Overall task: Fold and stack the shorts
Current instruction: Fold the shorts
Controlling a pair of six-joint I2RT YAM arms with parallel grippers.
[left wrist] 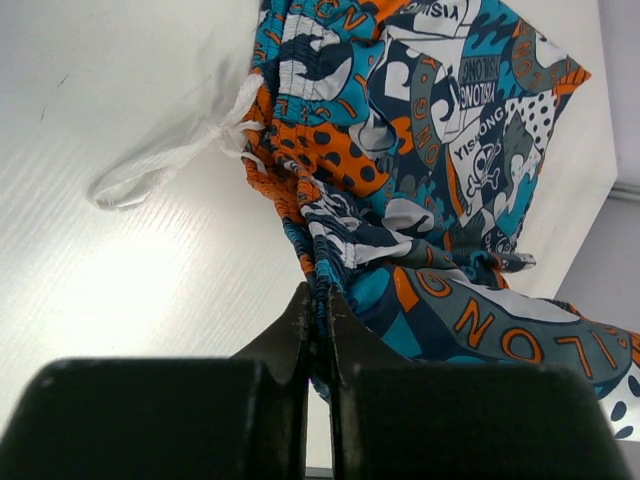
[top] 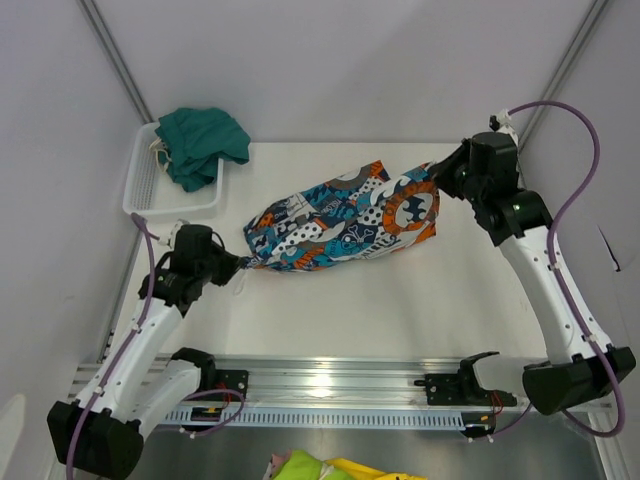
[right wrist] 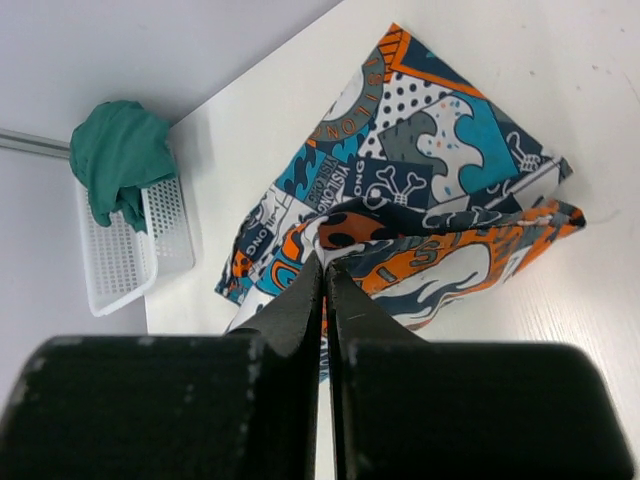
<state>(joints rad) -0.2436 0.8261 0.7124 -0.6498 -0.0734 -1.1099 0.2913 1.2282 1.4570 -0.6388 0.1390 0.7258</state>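
The printed shorts (top: 340,220) are held up between the two arms. Their gathered waistband is clamped in the left gripper (left wrist: 318,297), and the opposite end is pinched in the right gripper (right wrist: 323,265). The green shorts (top: 203,140) are draped over the far end of the white basket (top: 150,195) at the far left corner.

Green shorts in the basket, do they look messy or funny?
Yes. The teal-green shorts lie crumpled in a heap at the far end of the white mesh basket, and part of them spills over its rim toward the table. They are not folded at all.
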